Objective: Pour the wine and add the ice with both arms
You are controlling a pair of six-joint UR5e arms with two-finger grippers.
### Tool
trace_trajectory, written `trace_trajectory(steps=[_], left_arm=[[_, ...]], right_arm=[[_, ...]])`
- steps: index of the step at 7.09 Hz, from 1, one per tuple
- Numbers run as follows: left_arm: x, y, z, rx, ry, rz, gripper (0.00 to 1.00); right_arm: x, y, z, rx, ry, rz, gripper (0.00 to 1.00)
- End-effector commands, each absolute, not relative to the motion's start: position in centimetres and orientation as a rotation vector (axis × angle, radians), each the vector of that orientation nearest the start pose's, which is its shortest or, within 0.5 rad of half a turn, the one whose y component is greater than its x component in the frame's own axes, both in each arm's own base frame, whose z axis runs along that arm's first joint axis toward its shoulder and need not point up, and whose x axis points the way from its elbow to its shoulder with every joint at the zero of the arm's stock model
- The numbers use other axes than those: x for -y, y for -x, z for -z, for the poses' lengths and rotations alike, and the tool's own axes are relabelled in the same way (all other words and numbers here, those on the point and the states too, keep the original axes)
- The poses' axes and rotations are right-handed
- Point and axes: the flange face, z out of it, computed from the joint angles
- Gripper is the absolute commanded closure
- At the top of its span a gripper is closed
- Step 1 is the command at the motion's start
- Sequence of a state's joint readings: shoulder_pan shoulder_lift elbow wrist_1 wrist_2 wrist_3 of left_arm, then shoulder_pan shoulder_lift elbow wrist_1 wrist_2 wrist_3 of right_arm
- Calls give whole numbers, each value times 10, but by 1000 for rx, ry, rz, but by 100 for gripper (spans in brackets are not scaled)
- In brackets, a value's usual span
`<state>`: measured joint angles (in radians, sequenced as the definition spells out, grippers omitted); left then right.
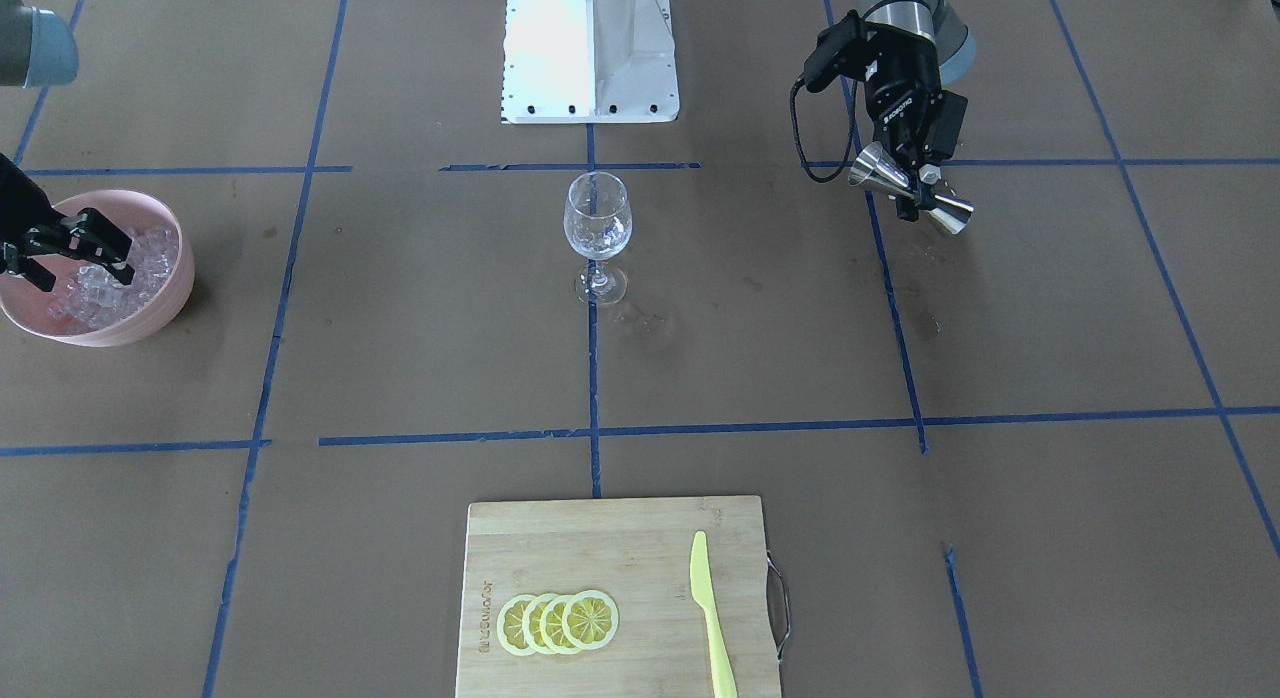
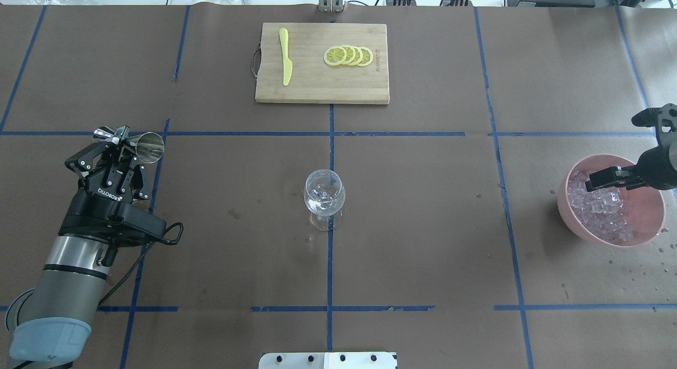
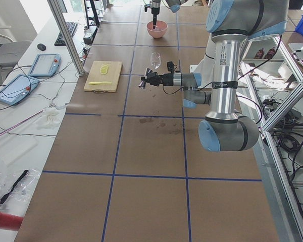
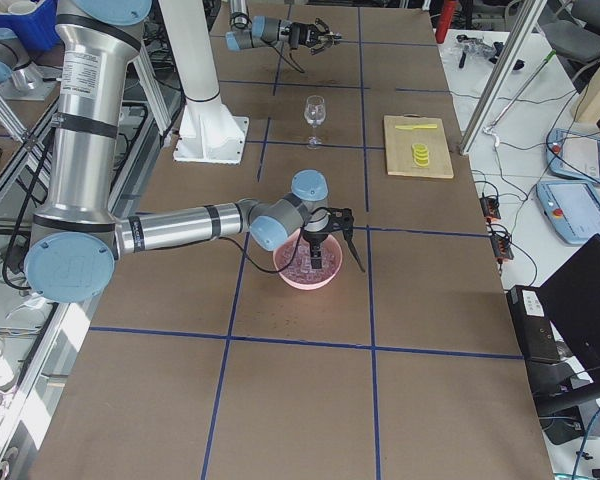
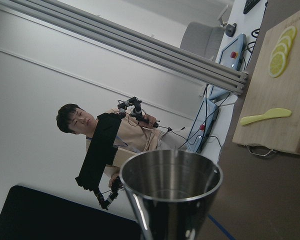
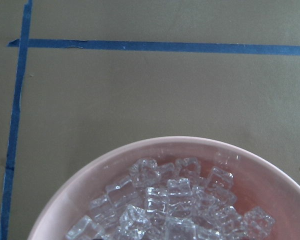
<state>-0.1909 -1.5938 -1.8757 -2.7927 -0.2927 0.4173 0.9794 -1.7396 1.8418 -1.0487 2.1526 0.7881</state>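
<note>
1. Wine (image 1: pixel 597 242): a small measure of clear liquid seems to sit low in the bowl of the wine glass (image 2: pixel 325 195). It is hard to make out through the glints.
2. The glass stands upright at mid-table on the blue centre tape line, well apart from both grippers.
3. Ice (image 2: pixel 603 210): clear cubes heaped in the pink bowl (image 2: pixel 616 243) at the table's end on the robot's right. The right wrist view shows them piled to one side of the bowl.
4. Right gripper (image 1: pixel 127 258): over the bowl, with its fingertips down at the heap. In the front view the jaws look spread. I cannot tell whether a cube lies between them.
5. Left gripper (image 2: pixel 122 141): held above the table on the robot's left, far from the glass. Its jaws are pinched on the waist of a steel jigger (image 2: pixel 149 147).
6. The jigger is tipped over on its side, with both cones sticking out past the fingers.
7. At the far edge is a wooden cutting board (image 2: pixel 317 86). Overlapping lemon slices (image 2: pixel 349 55) and a yellow knife (image 2: pixel 285 62) lie on it, apart from each other.
</note>
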Motion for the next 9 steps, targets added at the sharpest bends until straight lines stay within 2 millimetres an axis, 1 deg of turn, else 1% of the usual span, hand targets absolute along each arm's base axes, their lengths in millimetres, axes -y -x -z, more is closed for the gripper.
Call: trace_trajectory(steps=[1,2,3,4,5,6,7,9], left_arm=[[303,-355,-372,266,-1557,-420,100],[302,-347,-380,266,-1558,-417,100],[302,-341,-386,265,-1559,-414,100],[302,-339,-387,267,-1558,-411,100],[303,-338,-388,270,-1558,-411,100],[301,-332,-397,276,-1553,-421,100],[302,-327,-400,279,-1553,-414,100],[303,-327,-400,278,-1554,-410,100]], right_arm=[[415,187,-558,811,-94,-4,18],[415,188,-561,811,-88,-1,20],[415,188,-563,807,-83,-2,23],[414,189,-563,808,-77,0,27],[414,190,-563,809,-76,2,34],[412,191,-563,816,-65,8,46],[412,191,-563,822,-63,15,52],[411,191,-564,820,-61,18,53]])
